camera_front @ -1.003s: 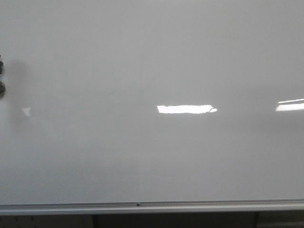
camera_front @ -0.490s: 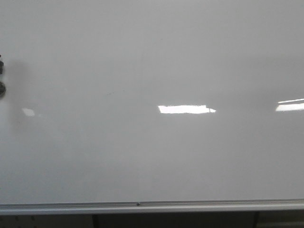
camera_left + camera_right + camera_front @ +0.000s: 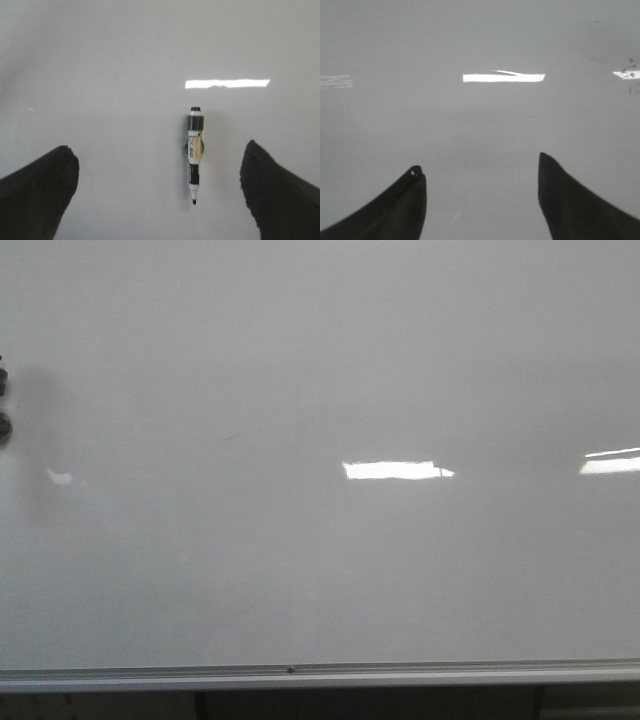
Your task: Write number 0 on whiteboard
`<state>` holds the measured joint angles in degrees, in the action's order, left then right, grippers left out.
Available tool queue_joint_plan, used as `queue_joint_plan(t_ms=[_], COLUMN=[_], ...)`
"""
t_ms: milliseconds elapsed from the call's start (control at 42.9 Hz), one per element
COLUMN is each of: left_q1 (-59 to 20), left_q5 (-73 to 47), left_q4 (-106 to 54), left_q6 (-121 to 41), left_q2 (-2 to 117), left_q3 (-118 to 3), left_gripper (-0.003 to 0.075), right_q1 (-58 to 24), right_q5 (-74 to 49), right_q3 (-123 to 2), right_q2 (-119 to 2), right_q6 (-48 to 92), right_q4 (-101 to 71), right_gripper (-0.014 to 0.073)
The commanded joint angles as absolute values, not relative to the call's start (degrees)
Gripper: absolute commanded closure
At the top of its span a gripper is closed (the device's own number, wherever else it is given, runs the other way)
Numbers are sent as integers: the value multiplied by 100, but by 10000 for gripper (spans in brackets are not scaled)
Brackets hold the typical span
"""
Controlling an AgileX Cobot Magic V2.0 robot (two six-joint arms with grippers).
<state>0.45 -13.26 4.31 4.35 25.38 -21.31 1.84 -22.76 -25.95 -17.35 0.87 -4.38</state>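
Observation:
The whiteboard (image 3: 320, 570) fills the front view, glossy white with a silver rim (image 3: 400, 675) along its near edge. No number 0 shows in any view; only a faint short stroke (image 3: 235, 437) marks the board. In the left wrist view a black-and-white marker (image 3: 195, 155) lies on the board, its bare tip toward the camera. My left gripper (image 3: 157, 148) is open and well clear of the marker, which sits nearer one finger (image 3: 270, 190). My right gripper (image 3: 479, 163) is open over bare board with nothing between its fingers.
Two small dark objects (image 3: 3, 428) sit at the board's left edge in the front view, with a grey shadow beside them. Bright rectangular light reflections (image 3: 395, 470) lie on the board. Dark specks (image 3: 630, 90) show on the board in the right wrist view.
The bright reflection in the middle of the board has shortened from its left end, and the small glint at the left has changed shape. Nothing else has moved.

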Motion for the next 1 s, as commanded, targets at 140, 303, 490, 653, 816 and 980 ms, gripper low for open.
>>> queue_joint_plan(t_ms=[140, 303, 490, 653, 816, 980], left_q1=[-66, -311, -559, -560, -560, -560], left_q5=[-152, 199, 1022, 1644, 2213, 2757], left_q4=[308, 303, 327, 327, 327, 327], left_q6=[476, 476, 476, 476, 476, 476], left_q2=[4361, 5680, 6916, 7806, 8394, 8789], left_q3=[-2397, -2599, -2935, -3134, -3183, -3218], left_gripper=[102, 102, 102, 102, 102, 102], right_q1=[192, 192, 192, 192, 192, 192], right_q5=[-1835, -1873, -1905, -1916, -1916, -1910], right_q3=[-2808, -2808, -2802, -2802, -2802, -2802], right_q2=[-1827, -1827, -1827, -1827, -1827, -1827], right_q6=[88, 88, 88, 88, 88, 88], right_q4=[-434, -434, -434, -434, -434, -434], right_gripper=[85, 85, 85, 85, 85, 85])
